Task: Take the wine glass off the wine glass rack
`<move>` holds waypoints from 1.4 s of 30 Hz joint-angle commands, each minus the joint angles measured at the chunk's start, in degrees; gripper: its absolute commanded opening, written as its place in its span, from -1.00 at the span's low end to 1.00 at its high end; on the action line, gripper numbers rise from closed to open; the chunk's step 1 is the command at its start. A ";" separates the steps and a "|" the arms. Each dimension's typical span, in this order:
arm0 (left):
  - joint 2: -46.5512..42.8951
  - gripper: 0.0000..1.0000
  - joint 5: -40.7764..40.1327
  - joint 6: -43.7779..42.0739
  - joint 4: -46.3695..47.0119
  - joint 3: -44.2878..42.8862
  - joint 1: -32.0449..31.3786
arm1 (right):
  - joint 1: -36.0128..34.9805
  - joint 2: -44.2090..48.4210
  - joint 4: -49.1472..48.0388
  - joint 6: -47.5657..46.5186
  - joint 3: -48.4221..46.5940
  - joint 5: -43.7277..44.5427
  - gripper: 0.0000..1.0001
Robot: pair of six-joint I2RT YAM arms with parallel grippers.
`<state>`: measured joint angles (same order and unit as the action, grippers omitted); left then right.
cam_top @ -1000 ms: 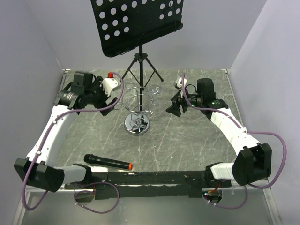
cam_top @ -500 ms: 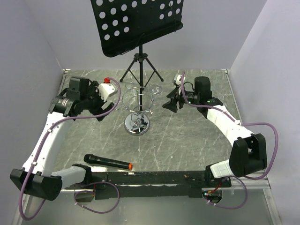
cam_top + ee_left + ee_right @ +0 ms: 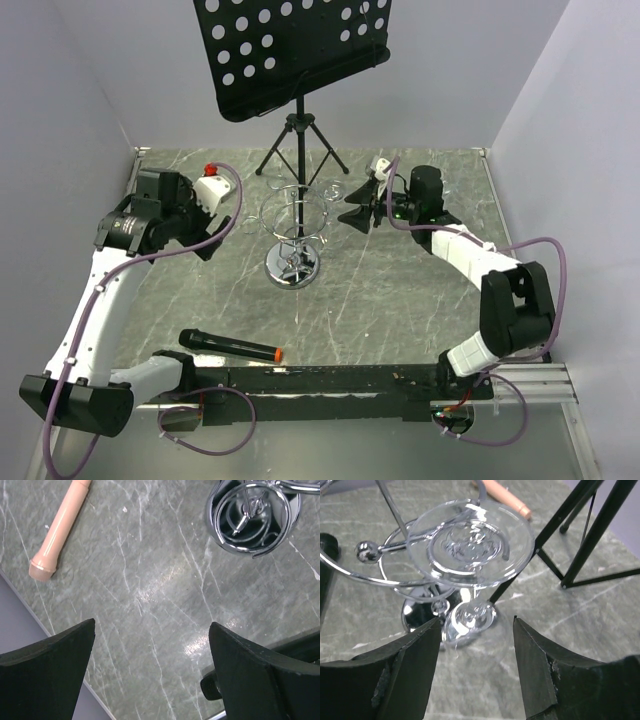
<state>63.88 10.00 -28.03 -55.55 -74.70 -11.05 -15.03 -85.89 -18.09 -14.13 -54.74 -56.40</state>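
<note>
On the wine glass rack (image 3: 293,262), inverted wine glass (image 3: 470,542); left jaws, right jaws apart.

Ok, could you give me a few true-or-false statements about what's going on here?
1. The wine glass hangs upside down from the wine glass rack. True.
2. The right gripper is clamped on the glass. False: its jaws stand open and do not touch it.
3. The left gripper is open and empty. True.
4. The microphone is standing upright. False: it lies flat on the table.
</note>
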 commanded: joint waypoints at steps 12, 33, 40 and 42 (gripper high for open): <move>2.22 0.99 -2.88 2.54 -1.49 -3.79 1.20 | -0.44 -6.31 -17.24 4.28 0.43 -6.53 0.14; 0.90 0.99 -3.14 2.37 -0.18 -1.24 1.38 | -2.90 -9.91 -19.61 7.62 -2.39 -6.35 -0.03; 0.02 0.99 -2.62 2.28 -0.09 0.34 1.38 | -3.34 -10.53 -20.23 9.64 -3.35 -6.09 -0.10; -0.16 0.99 -2.53 2.19 -0.09 0.52 1.47 | -3.34 -10.62 -20.23 10.17 -3.44 -6.26 -0.16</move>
<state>65.52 7.42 -26.46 -56.95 -74.46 -9.82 -17.87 -96.36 -34.02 -5.23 -55.55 -60.95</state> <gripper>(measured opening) 0.996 0.444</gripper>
